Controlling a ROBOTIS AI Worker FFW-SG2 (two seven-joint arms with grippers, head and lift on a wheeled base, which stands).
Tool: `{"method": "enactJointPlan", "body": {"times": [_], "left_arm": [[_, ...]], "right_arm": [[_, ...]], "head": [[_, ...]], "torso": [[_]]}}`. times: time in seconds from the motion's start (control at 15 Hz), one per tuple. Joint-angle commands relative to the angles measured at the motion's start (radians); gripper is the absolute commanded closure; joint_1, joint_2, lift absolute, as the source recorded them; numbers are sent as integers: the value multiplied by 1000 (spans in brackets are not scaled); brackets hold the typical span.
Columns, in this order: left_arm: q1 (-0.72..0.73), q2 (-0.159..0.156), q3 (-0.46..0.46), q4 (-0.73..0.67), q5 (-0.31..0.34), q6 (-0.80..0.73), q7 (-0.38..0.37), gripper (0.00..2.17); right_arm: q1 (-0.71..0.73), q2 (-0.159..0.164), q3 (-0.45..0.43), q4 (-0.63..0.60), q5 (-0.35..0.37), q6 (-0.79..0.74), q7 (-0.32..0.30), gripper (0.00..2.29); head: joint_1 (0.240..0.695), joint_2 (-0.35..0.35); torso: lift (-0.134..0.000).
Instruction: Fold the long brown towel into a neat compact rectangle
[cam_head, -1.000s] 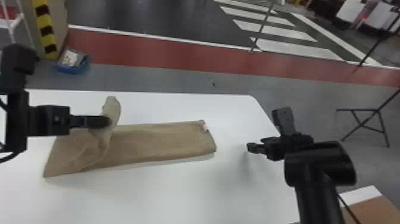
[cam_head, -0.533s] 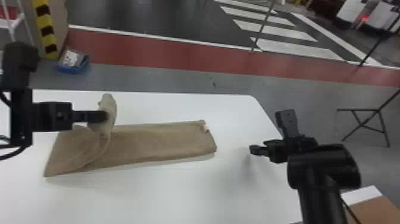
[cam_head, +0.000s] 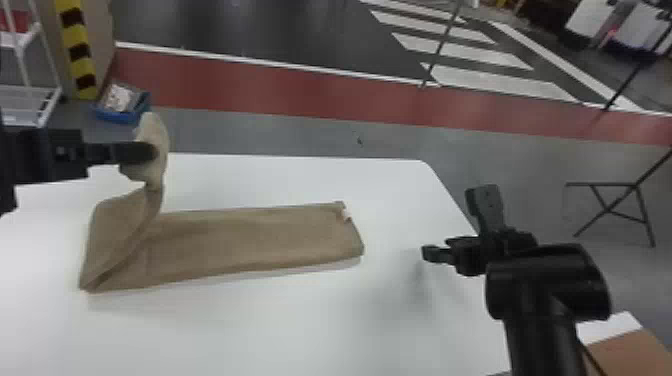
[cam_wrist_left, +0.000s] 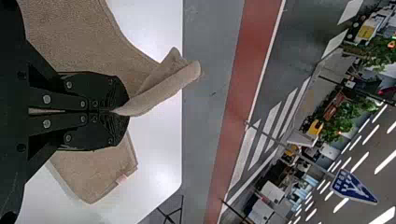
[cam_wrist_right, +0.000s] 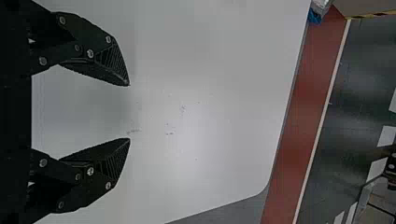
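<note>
In the head view my left gripper (cam_head: 150, 152) is at the far left above the table, shut on the raised end of the brown towel (cam_head: 250, 237). The rest of the towel lies as a long flat strip, its left part lifted into a slanting flap. From the left wrist view, the closed left gripper (cam_wrist_left: 119, 112) pinches the towel (cam_wrist_left: 163, 84), whose edge sticks out past the fingertips. My right gripper (cam_head: 432, 254) is over the table's right side, apart from the towel. Seen from its wrist, the right gripper (cam_wrist_right: 129, 112) stands open with nothing between its fingers.
The white table (cam_head: 300, 320) has its right edge beneath the right arm. Beyond it on the floor are a blue bin (cam_head: 120, 107) and a white rack (cam_head: 30, 100) at the left, and a dark folding stand (cam_head: 620, 215) at the right. A cardboard box (cam_head: 630, 352) is at the lower right.
My left gripper has risen and moved a little away from me, lifting the held towel end higher and drawing up the left part. The right arm has shifted only slightly.
</note>
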Motion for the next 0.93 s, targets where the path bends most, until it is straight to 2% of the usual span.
{"method": "enactJointPlan", "body": {"times": [0.0,0.4,0.47,0.53,0.6,0.87], "left_arm": [[31,-4,5,-4,7,-3,2,1781],[89,-4,-55,34,7,-141,54,1781],[94,-4,-64,25,8,-141,56,1477],[104,-4,-79,8,16,-141,52,407],[112,-4,-95,-10,28,-141,46,-2],[140,-4,-153,-53,33,-135,49,29]], "right_arm": [[0,0,3,0,0,3,0,545],[8,3,6,-6,2,15,6,545],[8,3,4,-6,2,15,6,545],[8,1,3,-6,2,15,6,545],[8,1,1,-6,3,18,6,545],[6,1,4,-17,5,31,7,545]], "head": [[695,-348],[695,-349],[695,-350],[695,-350],[695,-350],[695,-350]], "torso": [[-124],[-124],[-124],[-124],[-124],[-124]]}}
